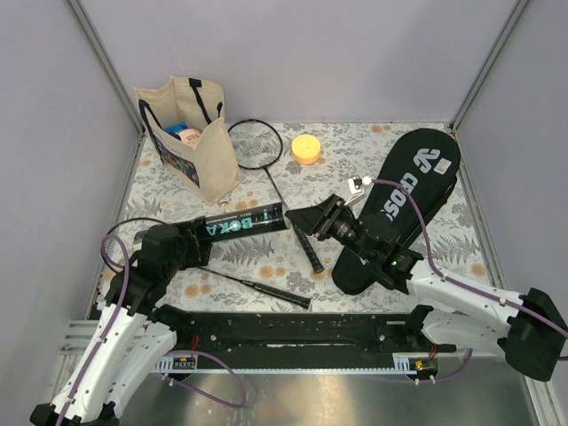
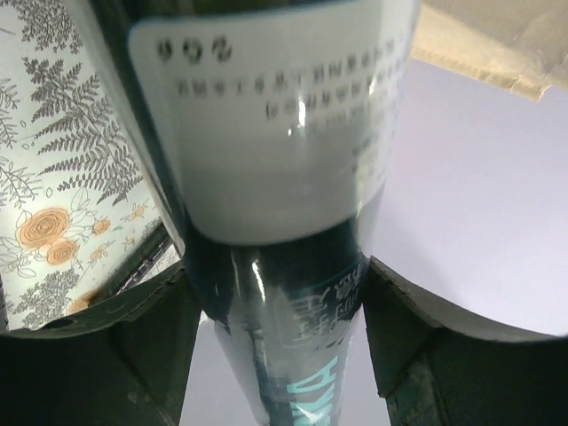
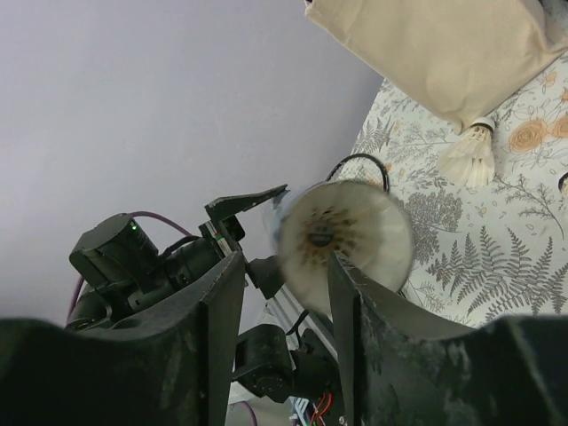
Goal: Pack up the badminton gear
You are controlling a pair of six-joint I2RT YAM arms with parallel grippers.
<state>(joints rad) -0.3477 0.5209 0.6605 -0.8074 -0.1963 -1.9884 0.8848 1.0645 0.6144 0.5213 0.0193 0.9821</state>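
Observation:
My left gripper point(image 1: 202, 235) point(image 2: 280, 293) is shut on the long black lettered tube point(image 1: 244, 220) point(image 2: 266, 133), holding it level above the table. My right gripper point(image 1: 306, 217) point(image 3: 286, 266) faces the tube's open end with its jaws open and nothing between them. Just beyond its fingertips, a blurred white shuttlecock point(image 3: 342, 235) sits at the tube's mouth, feather end toward me. Another shuttlecock point(image 3: 470, 155) lies on the table by the tote. One racket point(image 1: 256, 144) lies at the back, and a second one's handle point(image 1: 266, 291) lies near the front. The black cover point(image 1: 404, 200) lies on the right.
The beige tote bag point(image 1: 191, 133) point(image 3: 435, 53) stands at the back left with items inside. An orange round object point(image 1: 306, 148) sits at the back centre, and a small white camera is mounted on my right gripper. Grey walls enclose the floral tabletop point(image 1: 266, 257).

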